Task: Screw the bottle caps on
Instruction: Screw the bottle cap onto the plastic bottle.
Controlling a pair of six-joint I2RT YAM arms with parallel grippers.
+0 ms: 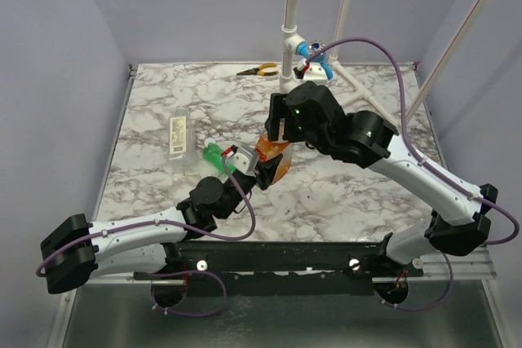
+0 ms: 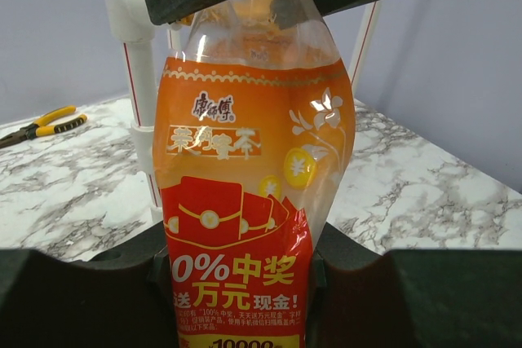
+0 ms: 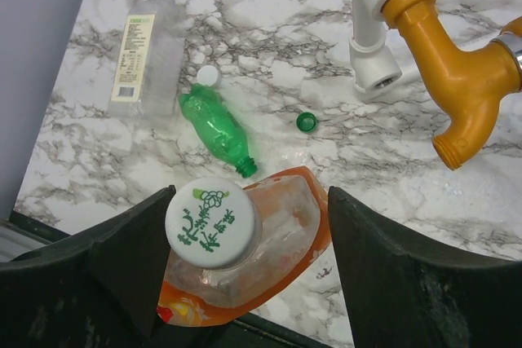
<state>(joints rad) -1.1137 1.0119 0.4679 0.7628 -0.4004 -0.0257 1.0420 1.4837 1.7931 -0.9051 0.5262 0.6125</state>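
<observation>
Orange bottle (image 2: 245, 201) is held roughly upright in the air above the middle of the desk (image 1: 155, 95), clamped low by your left jaws. Its white printed cap (image 3: 212, 222) sits on the neck between your right jaws, which are spread wide, clear of it, one side nearer. Centre them first, close squarely, twist gently, and grip firmly below so the soft bottle cannot spin.

Left claw (image 2: 241, 283) clamps the orange bottle (image 2: 253, 160) low down — pliers (image 2: 37, 125) lie behind, left.
</observation>
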